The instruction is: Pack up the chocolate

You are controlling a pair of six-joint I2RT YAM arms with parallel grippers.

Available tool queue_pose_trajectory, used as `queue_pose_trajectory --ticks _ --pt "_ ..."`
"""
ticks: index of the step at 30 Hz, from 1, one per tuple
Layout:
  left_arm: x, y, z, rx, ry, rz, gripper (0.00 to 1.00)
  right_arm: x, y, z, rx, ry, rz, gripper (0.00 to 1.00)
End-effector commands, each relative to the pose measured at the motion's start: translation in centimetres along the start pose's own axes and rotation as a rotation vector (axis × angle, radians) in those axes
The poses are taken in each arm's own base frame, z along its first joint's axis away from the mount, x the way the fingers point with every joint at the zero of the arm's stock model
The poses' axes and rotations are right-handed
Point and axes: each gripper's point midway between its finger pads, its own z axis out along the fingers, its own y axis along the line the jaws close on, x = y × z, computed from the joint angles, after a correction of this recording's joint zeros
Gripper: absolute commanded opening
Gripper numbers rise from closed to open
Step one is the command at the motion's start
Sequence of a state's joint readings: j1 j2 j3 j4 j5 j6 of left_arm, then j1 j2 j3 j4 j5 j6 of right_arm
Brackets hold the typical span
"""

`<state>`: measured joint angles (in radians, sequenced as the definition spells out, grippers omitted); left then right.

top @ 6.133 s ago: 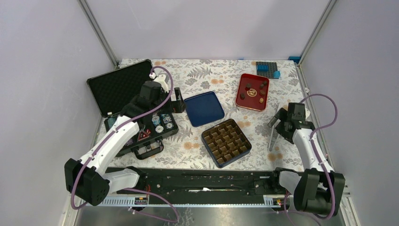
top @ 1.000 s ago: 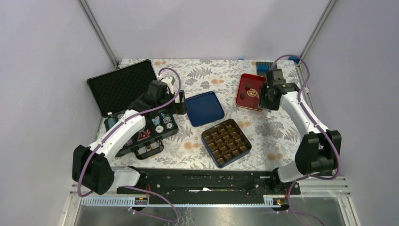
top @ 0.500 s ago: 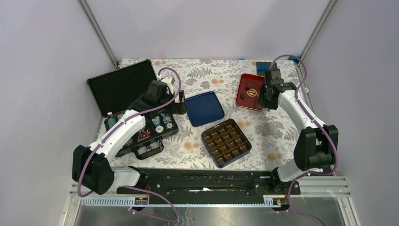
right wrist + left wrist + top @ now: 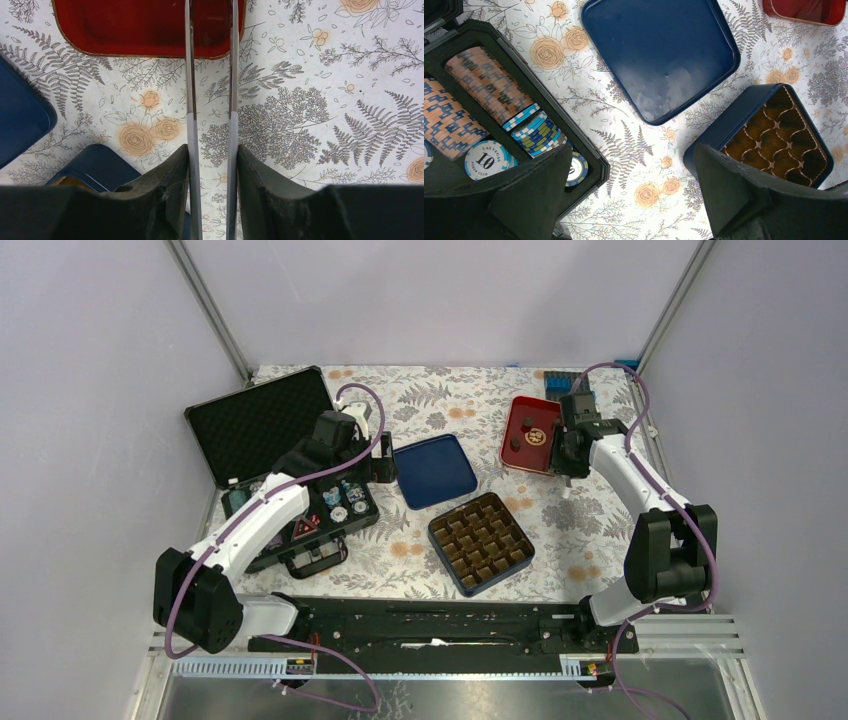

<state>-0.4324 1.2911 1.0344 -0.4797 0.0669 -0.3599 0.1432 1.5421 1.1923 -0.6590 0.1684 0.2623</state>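
A few dark chocolate lumps lie in the red tray at the back right. My right gripper hovers at the tray's near right edge, shut on metal tongs. The two thin blades reach over the tray wall and run out of the top of the wrist view, so their tips are hidden. No chocolate shows in the right wrist view. The blue box with the brown grid insert sits mid-table, its cells empty. My left gripper hangs open over bare cloth between the chip case and the box.
An open black case of poker chips lies at the left. The blue lid rests behind the box. Blue blocks stand at the back right corner. Frame posts and walls close in the table.
My right gripper has closed on the tongs and brought them to the tray's near side. The left arm has not moved.
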Motion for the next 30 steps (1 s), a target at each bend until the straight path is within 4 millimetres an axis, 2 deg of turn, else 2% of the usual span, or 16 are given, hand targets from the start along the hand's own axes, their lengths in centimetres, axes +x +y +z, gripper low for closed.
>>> queue_pose_trajectory --ticks 1,8,12,25,30 --pt "-1.7 -0.4 -1.0 0.011 -0.06 -0.002 0.99 -1.0 0.1 -0.3 0.006 -0.048 0.009 0.38" --pt "-1.6 -0.5 -1.1 0.014 -0.06 -0.004 0.99 -1.3 0.1 -0.8 -0.001 -0.062 0.007 0.24" --pt "-1.5 -0.5 -1.3 0.016 -0.063 -0.004 0.99 -1.7 0.4 -1.8 -0.026 -0.081 0.012 0.23" --pt "-1.9 -0.5 -2.0 0.016 -0.082 -0.005 0.99 -1.6 1.5 -6.8 -0.101 -0.133 -0.005 0.19" --pt "-2.2 -0.5 -2.2 0.012 -0.095 -0.004 0.99 -0.7 3.0 -9.9 -0.205 -0.141 -0.014 0.19"
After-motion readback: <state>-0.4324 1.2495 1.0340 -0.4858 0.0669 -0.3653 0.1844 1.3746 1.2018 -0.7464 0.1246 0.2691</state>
